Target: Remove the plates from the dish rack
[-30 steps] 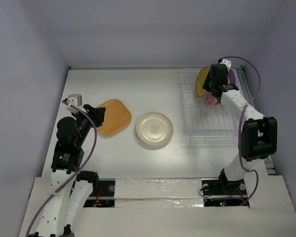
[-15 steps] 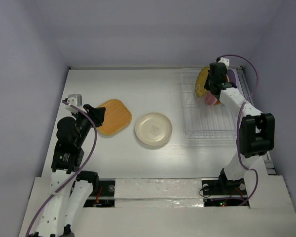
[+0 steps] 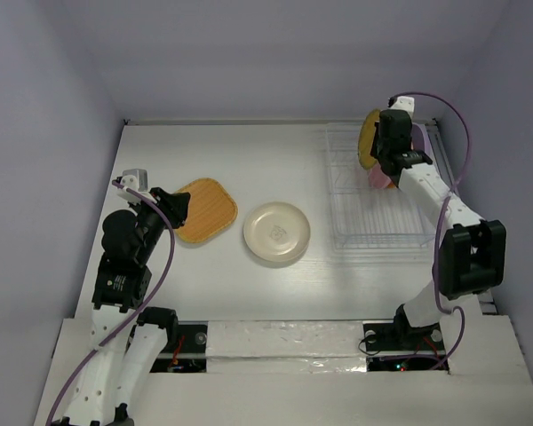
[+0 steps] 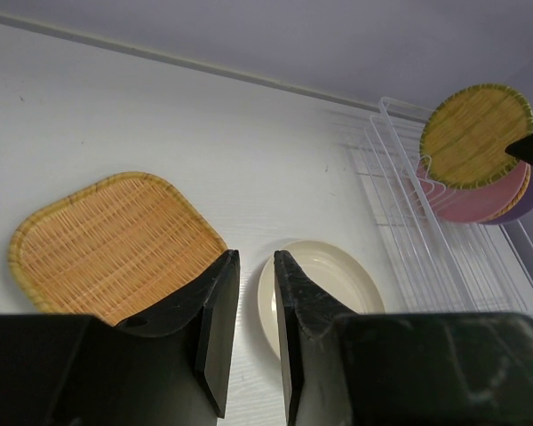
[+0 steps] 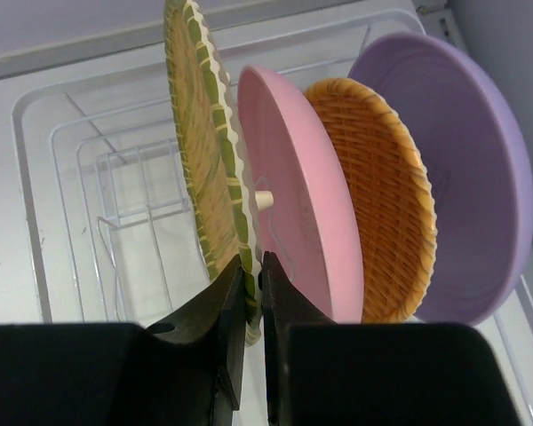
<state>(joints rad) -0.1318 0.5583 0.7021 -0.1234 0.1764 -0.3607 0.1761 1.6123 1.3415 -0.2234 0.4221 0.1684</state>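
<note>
My right gripper (image 5: 251,266) is shut on the lower rim of a yellowish woven plate with a green edge (image 5: 200,151), held upright at the far end of the white wire dish rack (image 5: 80,177). Behind it stand a pink plate (image 5: 293,186), an orange woven plate (image 5: 382,204) and a purple plate (image 5: 462,169). In the top view the right gripper (image 3: 384,153) holds the yellowish plate (image 3: 367,140) over the rack (image 3: 373,222). A tan-orange rounded-square plate (image 3: 209,209) and a cream round plate (image 3: 276,232) lie flat on the table. My left gripper (image 3: 179,206) hovers empty, jaws slightly apart, at the left edge of the tan-orange plate.
The white table (image 3: 275,160) is walled at the back and both sides. The near part of the rack (image 3: 382,232) holds no plates. The right arm's purple cable (image 3: 453,133) loops beside the rack's right edge.
My right gripper has raised the yellowish plate a little, toward the back wall, with the arm stretching out. The left arm and the two plates on the table have not moved.
</note>
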